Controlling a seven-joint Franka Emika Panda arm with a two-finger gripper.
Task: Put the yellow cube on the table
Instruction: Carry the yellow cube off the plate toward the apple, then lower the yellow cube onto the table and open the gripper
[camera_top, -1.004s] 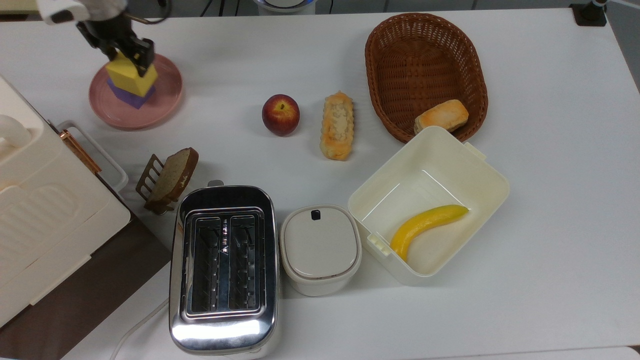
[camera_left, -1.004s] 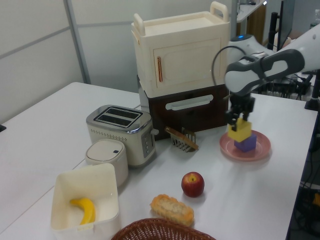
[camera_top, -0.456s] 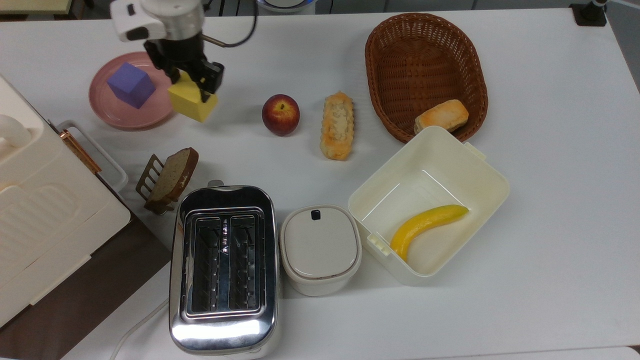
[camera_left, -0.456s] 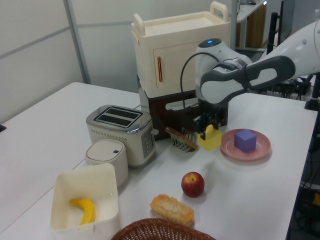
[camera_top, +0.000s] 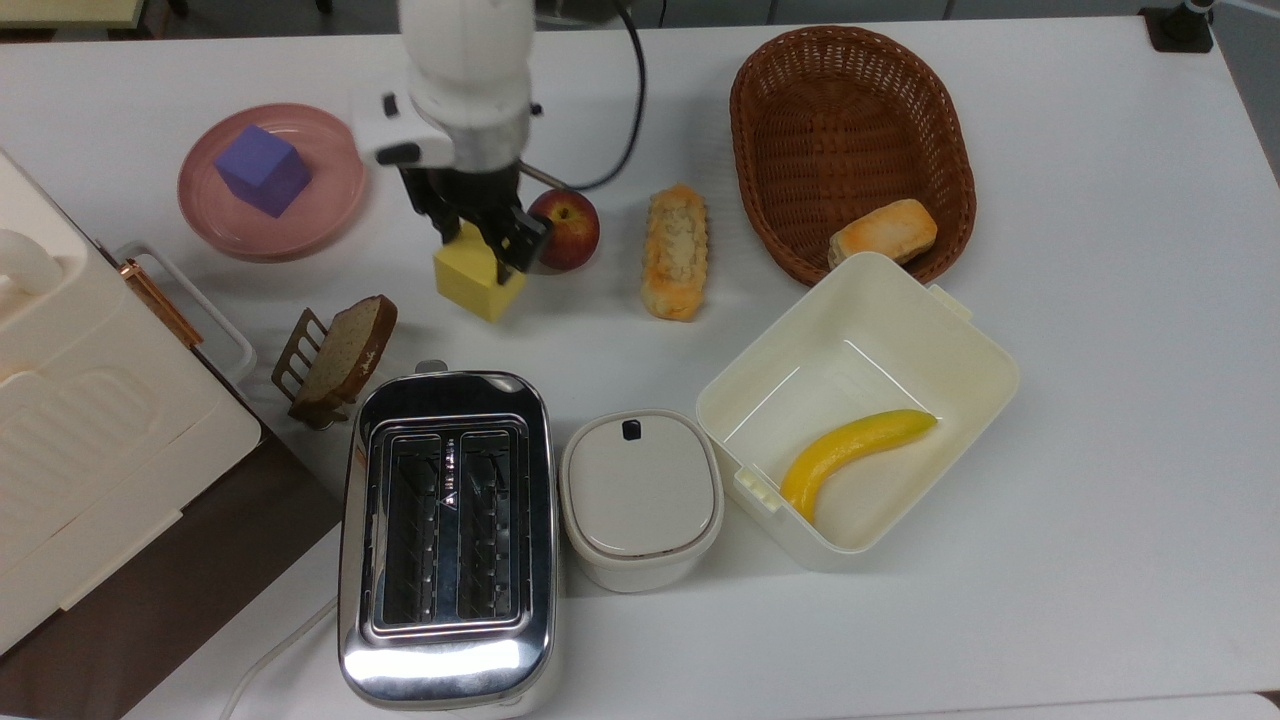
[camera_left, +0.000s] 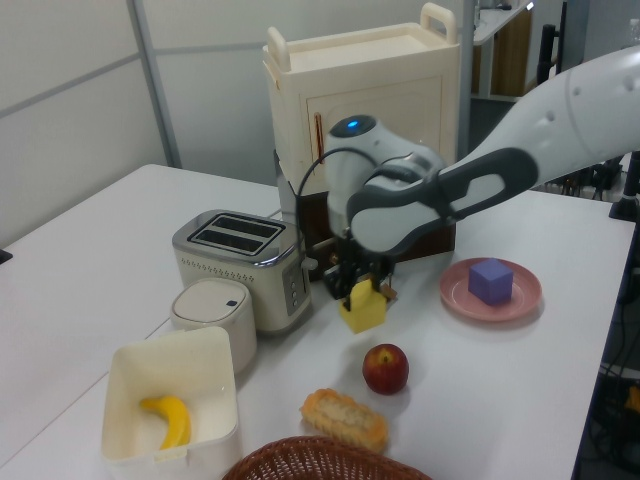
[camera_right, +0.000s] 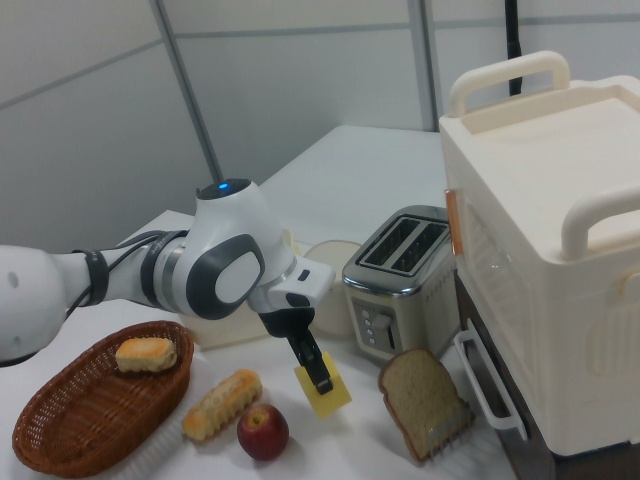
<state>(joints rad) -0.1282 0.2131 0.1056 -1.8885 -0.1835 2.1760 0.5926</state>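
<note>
My gripper (camera_top: 480, 245) is shut on the yellow cube (camera_top: 477, 284), holding it tilted a little above the white table (camera_top: 1100, 300). In the top view the cube hangs between the red apple (camera_top: 570, 228) and the slice of bread (camera_top: 345, 350). The left view shows the gripper (camera_left: 362, 284) gripping the cube (camera_left: 363, 307) in front of the toaster's end. In the right view the black fingers (camera_right: 312, 362) clamp the cube (camera_right: 325, 392) just to the right of the apple (camera_right: 262, 431).
A purple cube (camera_top: 262, 170) sits on the pink plate (camera_top: 330, 205). A toaster (camera_top: 447, 530), lidded pot (camera_top: 640, 497), cream box with a banana (camera_top: 850, 450), pastry (camera_top: 675, 250), wicker basket (camera_top: 850, 140) and a cream cabinet (camera_top: 90, 430) stand around.
My gripper has carried the yellow cube off the purple cube on the plate, across to the top view's right and down, to beside the apple.
</note>
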